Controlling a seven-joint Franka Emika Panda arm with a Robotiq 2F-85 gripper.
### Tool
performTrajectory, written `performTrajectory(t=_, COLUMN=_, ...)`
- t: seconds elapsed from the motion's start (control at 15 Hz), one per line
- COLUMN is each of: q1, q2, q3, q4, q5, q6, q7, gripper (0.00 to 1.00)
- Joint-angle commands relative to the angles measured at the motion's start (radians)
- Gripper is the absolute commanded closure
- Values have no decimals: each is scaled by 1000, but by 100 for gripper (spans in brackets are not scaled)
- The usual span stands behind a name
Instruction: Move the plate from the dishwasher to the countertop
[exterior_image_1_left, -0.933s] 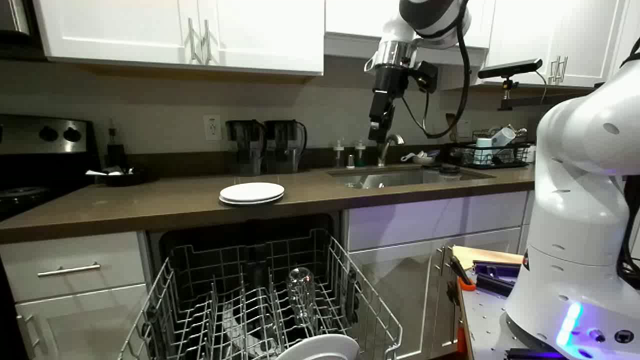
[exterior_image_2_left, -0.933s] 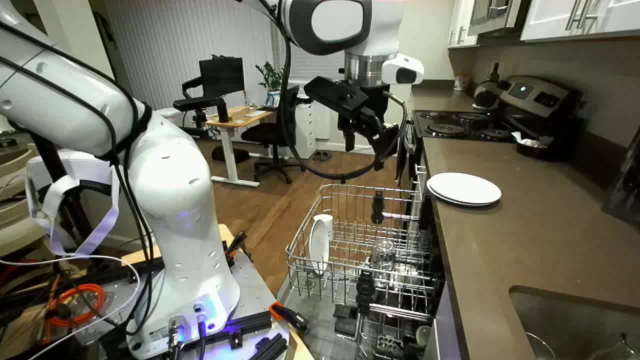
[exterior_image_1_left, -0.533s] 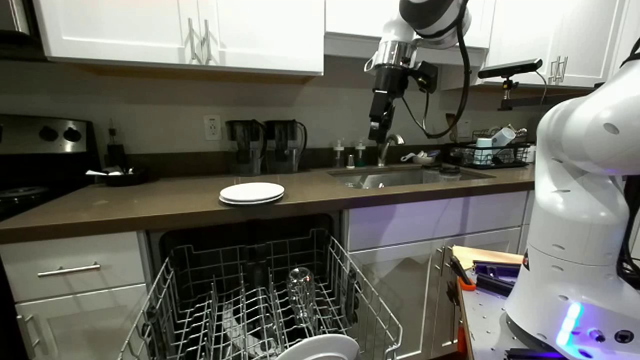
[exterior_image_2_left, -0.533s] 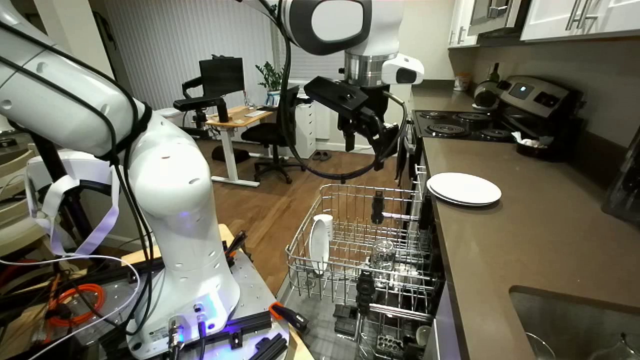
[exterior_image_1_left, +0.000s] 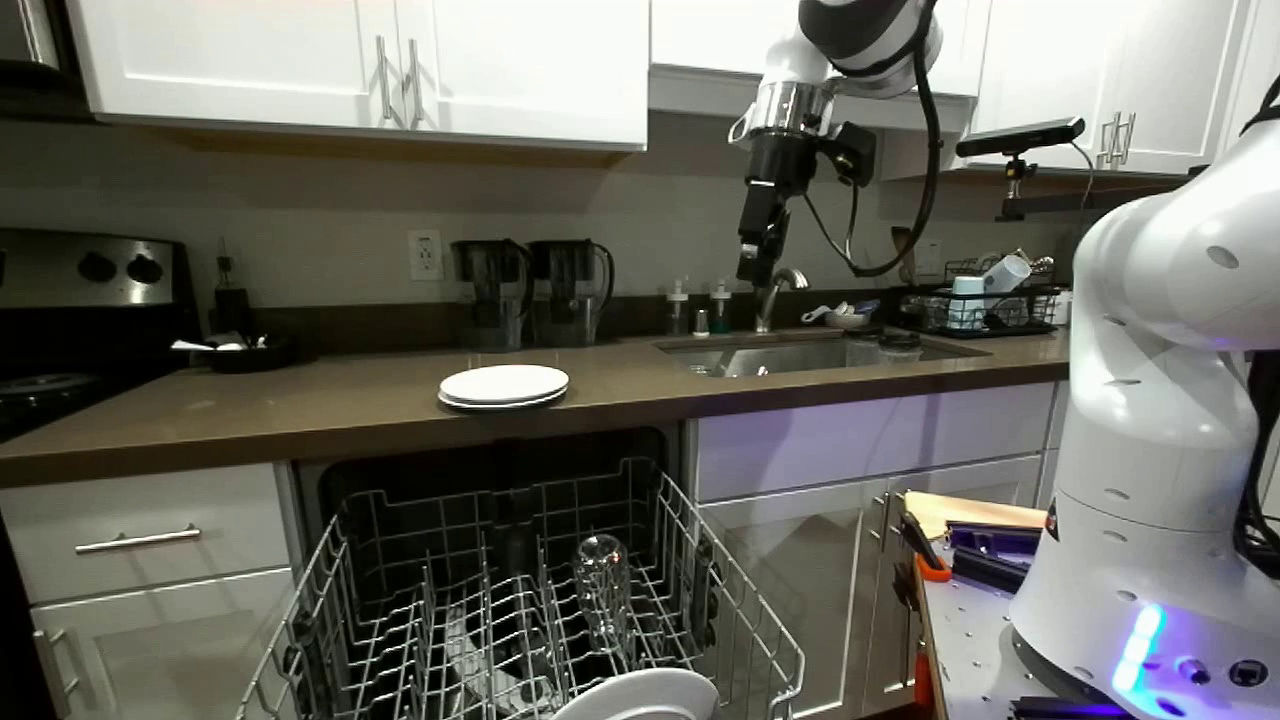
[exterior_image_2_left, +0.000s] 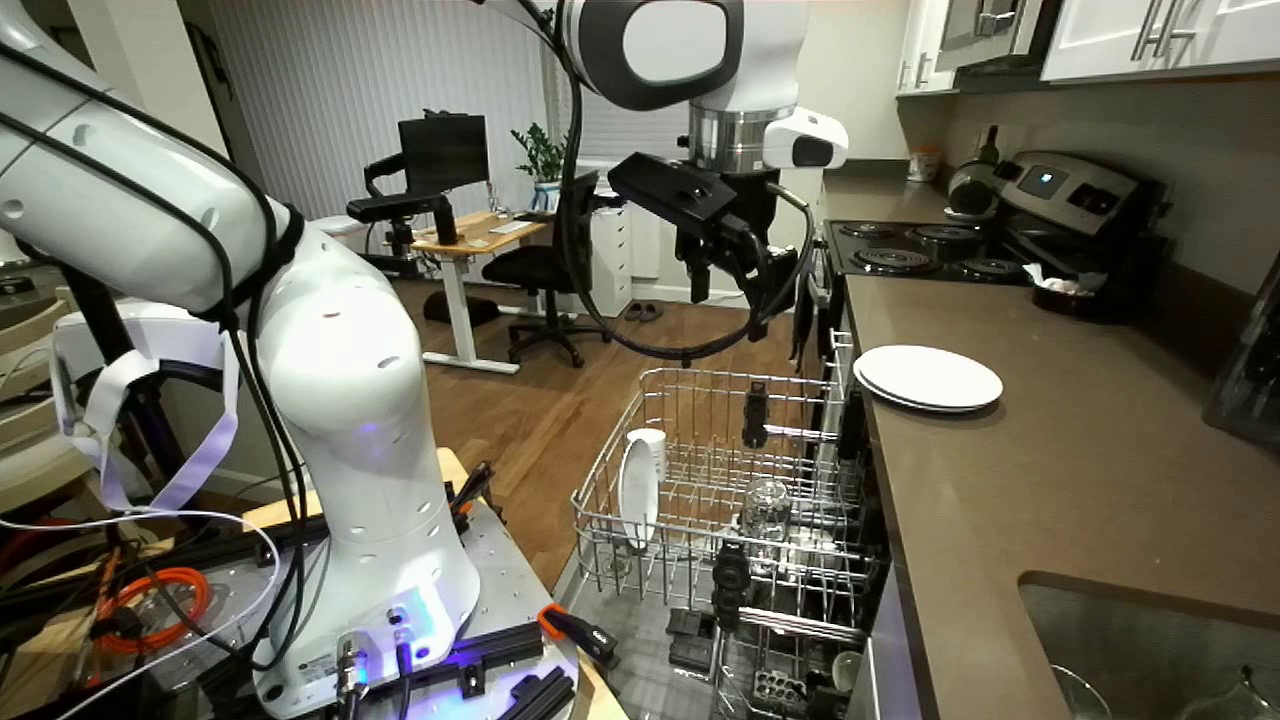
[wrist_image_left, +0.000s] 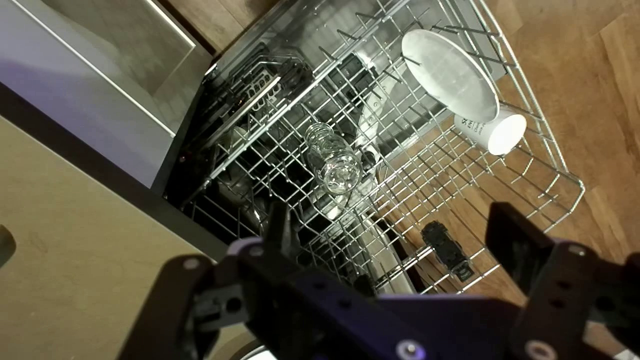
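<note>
A white plate leans upright among the tines of the dishwasher's pulled-out wire rack. This rack plate shows in both exterior views and in the wrist view. Two stacked white plates lie flat on the brown countertop; a sliver of white shows at the wrist view's bottom edge. My gripper is open and empty, fingers wide apart. In both exterior views the gripper hangs high above the rack, pointing down, touching nothing.
A clear glass and a white cup stand in the rack, the cup beside the plate. The countertop holds two pitchers, a sink and a black dish drainer. A stove adjoins it. A cable loops beside the gripper.
</note>
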Motion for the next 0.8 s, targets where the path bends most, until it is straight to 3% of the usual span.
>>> performTrajectory(t=0.0, q1=4, q2=49, q3=36, q4=-19, q5=29, q6=36, q7=-3, gripper=0)
performTrajectory(t=0.4, q1=133, q2=192, q3=139, q4=-105, q5=102, q6=166, q7=-7, gripper=0)
performTrajectory(t=0.73, q1=259, q2=304, q3=274, q4=-139, q5=93, q6=340, q7=-26, gripper=0)
